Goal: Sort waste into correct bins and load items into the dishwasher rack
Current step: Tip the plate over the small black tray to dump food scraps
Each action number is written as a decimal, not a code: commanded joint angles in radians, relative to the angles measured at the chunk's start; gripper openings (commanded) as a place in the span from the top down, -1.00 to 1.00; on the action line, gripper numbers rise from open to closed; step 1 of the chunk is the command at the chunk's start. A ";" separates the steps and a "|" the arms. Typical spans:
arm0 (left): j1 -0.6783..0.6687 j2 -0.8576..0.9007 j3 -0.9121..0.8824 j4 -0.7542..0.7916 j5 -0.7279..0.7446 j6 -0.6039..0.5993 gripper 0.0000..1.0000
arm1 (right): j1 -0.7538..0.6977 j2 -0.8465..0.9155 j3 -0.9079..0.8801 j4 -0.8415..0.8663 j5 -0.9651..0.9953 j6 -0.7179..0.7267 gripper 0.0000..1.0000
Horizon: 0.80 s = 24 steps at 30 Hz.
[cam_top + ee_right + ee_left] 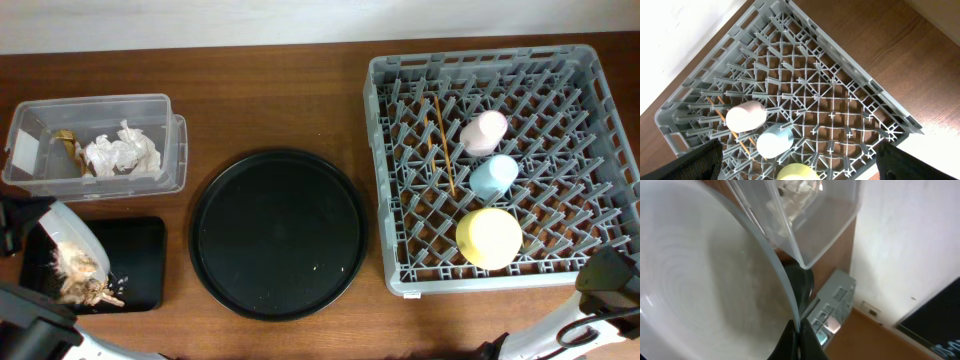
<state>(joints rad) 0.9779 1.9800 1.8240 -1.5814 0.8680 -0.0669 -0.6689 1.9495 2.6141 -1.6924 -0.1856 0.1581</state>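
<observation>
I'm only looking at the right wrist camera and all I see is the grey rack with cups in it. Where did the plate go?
Observer: The round white plate is over on the left. It's tilted above the flat black tray, and the left pincer is pinching its rim.
Operator: Is there yucky stuff on it?
Observer: Yes. Peanut shells are heaped at its low edge, and some are already on the tray.
Operator: What about the other rubbish?
Observer: The crumpled napkin is inside the clear box, just behind that tray.
</observation>
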 commanded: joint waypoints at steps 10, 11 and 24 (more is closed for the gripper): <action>0.026 -0.029 0.005 -0.055 0.122 0.125 0.99 | -0.006 0.002 0.000 -0.006 -0.002 0.008 -0.97; 0.026 -0.029 0.005 -0.039 0.120 0.124 0.99 | -0.006 0.002 0.000 -0.006 -0.002 0.008 -0.97; 0.047 -0.027 -0.080 -0.107 0.165 0.152 0.99 | -0.006 0.002 0.000 -0.006 -0.002 0.008 -0.97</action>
<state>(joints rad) 1.0180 1.9781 1.7760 -1.6459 0.9970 0.0639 -0.6689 1.9495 2.6141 -1.6920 -0.1852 0.1585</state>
